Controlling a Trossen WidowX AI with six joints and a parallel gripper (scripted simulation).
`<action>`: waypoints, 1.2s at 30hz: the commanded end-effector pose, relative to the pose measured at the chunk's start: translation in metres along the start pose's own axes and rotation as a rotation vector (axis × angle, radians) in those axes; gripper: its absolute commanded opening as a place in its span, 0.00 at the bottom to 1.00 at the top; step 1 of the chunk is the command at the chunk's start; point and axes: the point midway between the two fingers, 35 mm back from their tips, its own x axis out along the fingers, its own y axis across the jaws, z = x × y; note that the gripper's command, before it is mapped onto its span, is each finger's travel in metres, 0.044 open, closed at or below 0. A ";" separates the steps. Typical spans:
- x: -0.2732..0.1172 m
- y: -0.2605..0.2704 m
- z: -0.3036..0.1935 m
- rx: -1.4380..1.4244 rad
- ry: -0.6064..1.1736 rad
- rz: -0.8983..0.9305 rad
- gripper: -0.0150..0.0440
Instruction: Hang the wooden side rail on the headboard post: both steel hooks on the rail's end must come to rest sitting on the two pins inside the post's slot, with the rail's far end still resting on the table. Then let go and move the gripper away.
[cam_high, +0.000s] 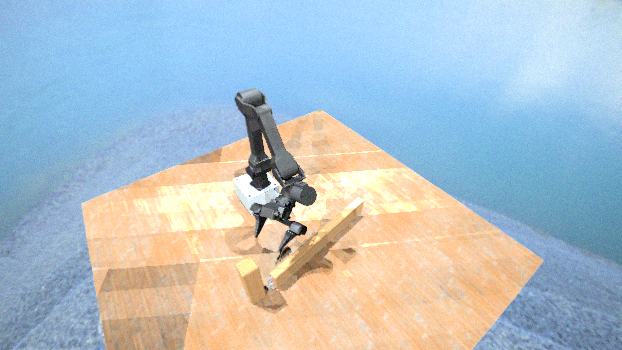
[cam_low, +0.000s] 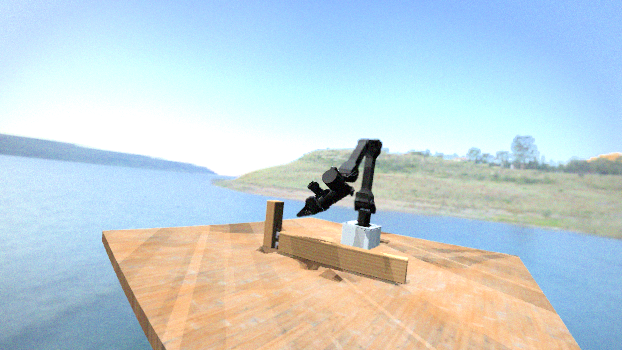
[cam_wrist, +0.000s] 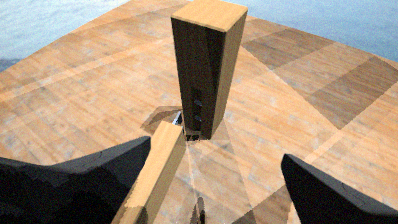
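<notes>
The wooden side rail (cam_high: 326, 233) (cam_low: 340, 255) (cam_wrist: 161, 157) stands on its narrow edge, its far end on the table. Its near end is close to the upright headboard post (cam_high: 251, 282) (cam_low: 273, 225) (cam_wrist: 200, 65). Steel hooks (cam_high: 270, 283) (cam_wrist: 177, 119) show at that end; in the wrist view they lie left of the post's slot. Two pins (cam_wrist: 198, 111) show inside the slot with no hook visible on them. My gripper (cam_high: 269, 244) (cam_low: 300, 215) (cam_wrist: 215, 151) is open and empty, above the table on the robot-base side of the rail, near its post end. Whether the hooks touch the post is too small to tell.
The white robot base (cam_high: 256, 192) (cam_low: 361, 235) stands on the wooden table (cam_high: 425, 280) (cam_low: 200, 300) (cam_wrist: 85, 75), behind the rail in the exterior view. The post rises higher than the rail. The table's edges show in all three views.
</notes>
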 end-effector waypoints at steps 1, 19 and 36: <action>0.000 0.001 0.001 0.007 -0.005 0.000 1.00; 0.007 0.033 0.000 -1.048 0.279 0.151 1.00; -0.002 0.061 0.004 -2.201 0.381 0.803 1.00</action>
